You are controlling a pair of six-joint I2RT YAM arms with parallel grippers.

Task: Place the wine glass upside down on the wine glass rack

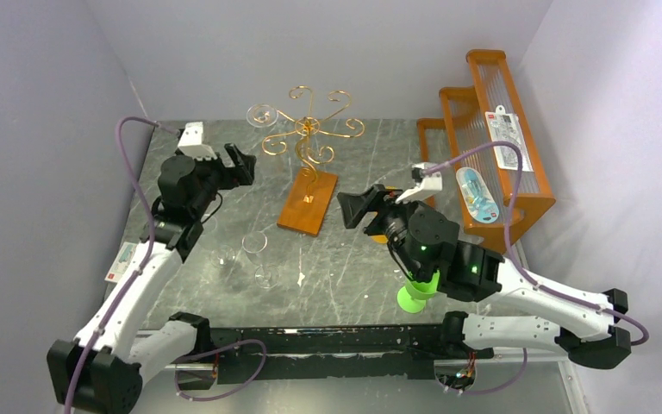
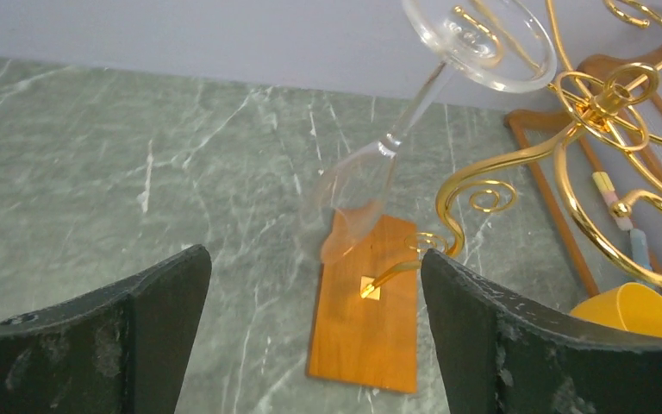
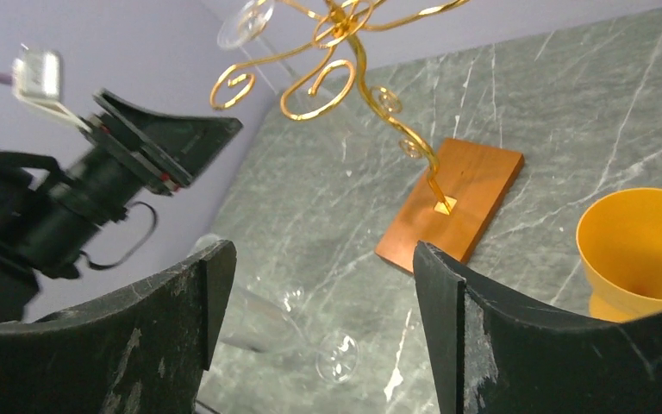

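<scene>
The wine glass hangs upside down from the wine glass rack. Its foot sits in a left scroll arm and its bowl tilts down over the wooden base. My left gripper is open just short of the glass, with nothing between its fingers. From above, the glass's foot shows at the left of the rack, with the left gripper below and left of it. My right gripper is open and empty, right of the rack base.
Another clear wine glass stands upright on the marble table, seen under the right gripper. A yellow cup stands near the base. A green cup sits by the right arm. An orange stepped shelf fills the back right.
</scene>
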